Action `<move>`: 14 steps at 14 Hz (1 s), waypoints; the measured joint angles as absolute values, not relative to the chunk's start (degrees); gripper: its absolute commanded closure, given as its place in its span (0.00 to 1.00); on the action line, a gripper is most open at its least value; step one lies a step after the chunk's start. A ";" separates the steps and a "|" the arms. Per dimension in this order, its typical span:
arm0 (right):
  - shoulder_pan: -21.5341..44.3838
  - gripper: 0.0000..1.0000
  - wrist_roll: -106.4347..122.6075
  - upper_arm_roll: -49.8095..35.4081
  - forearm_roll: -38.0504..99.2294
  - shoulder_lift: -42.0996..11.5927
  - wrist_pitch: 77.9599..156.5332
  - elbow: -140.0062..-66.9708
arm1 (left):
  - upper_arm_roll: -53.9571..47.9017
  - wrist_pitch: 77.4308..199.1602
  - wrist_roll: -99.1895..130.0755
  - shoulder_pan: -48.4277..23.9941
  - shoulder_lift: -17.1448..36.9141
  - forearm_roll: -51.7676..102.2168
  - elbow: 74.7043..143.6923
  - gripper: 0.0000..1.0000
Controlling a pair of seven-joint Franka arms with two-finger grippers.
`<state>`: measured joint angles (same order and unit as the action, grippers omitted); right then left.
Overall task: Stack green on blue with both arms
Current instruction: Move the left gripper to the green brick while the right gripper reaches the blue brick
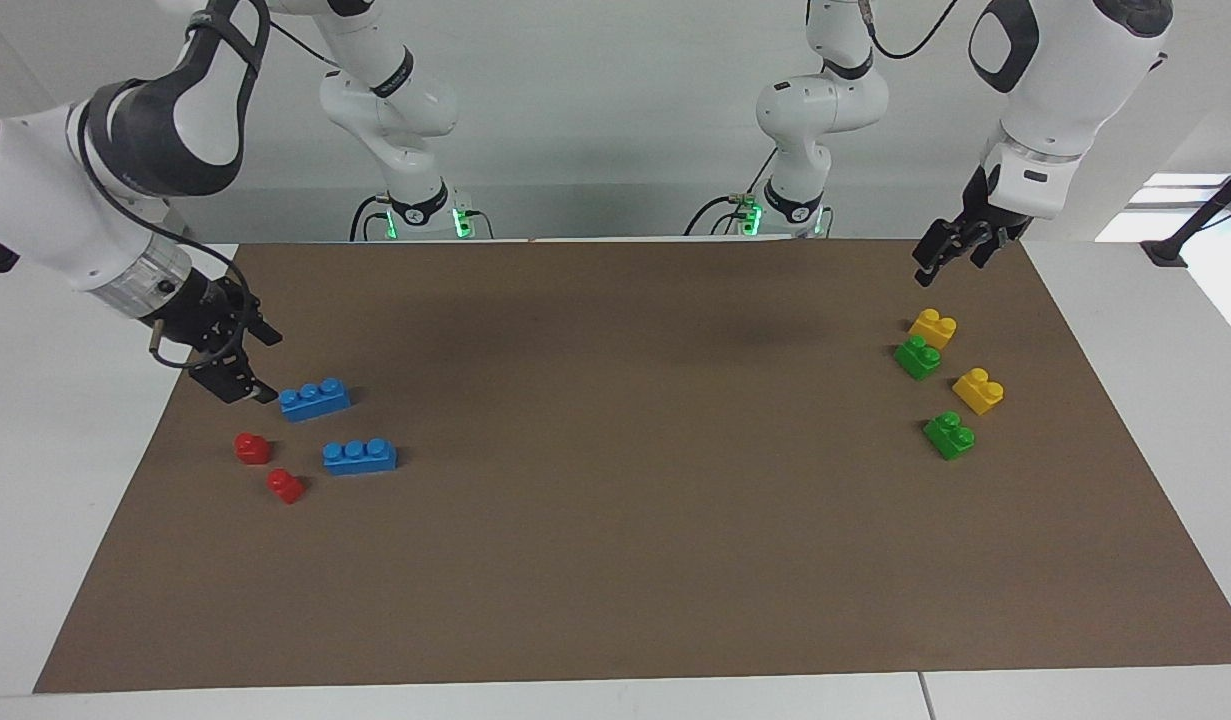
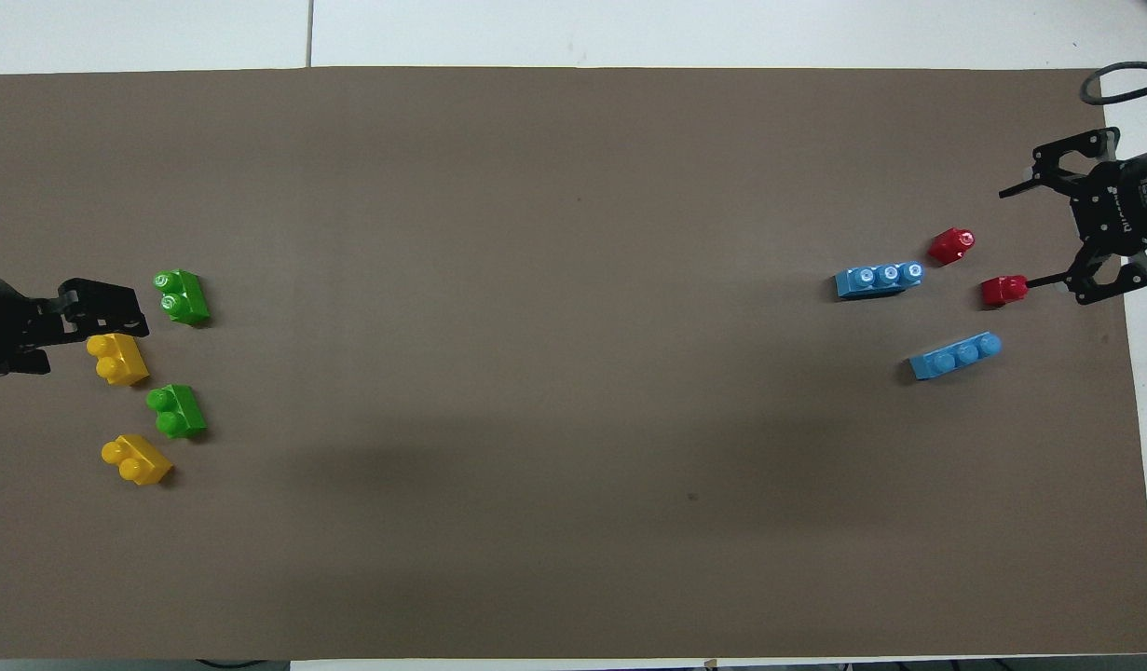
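Facing view, mat (image 1: 615,560): brown sheet bearing every brick.
Right gripper (image 1: 247,362): fingers spread, raised above the mat near the red bricks, probably lining up a grasp.
Left gripper (image 1: 953,247): fingers spread, raised above the mat's edge near the green brick (image 1: 917,357).
Progress: nothing held or stacked yet.
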<state>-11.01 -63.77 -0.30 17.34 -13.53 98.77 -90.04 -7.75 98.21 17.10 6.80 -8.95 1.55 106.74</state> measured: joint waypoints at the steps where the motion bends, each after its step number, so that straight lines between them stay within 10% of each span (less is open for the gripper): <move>1: -10.96 0.00 -63.97 -0.31 17.75 -14.71 99.84 -89.83 | -7.75 98.57 17.62 7.08 -8.95 1.56 107.13 0.00; 14: -10.91 0.00 -64.10 -0.38 21.26 -21.06 107.94 -94.55 | -7.57 111.85 26.25 10.14 -3.83 1.66 113.74 0.00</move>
<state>-10.91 -64.10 -0.38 21.26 -21.06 107.94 -94.55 -7.57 111.85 26.25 10.14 -3.83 1.66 113.74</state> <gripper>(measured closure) 0.000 0.000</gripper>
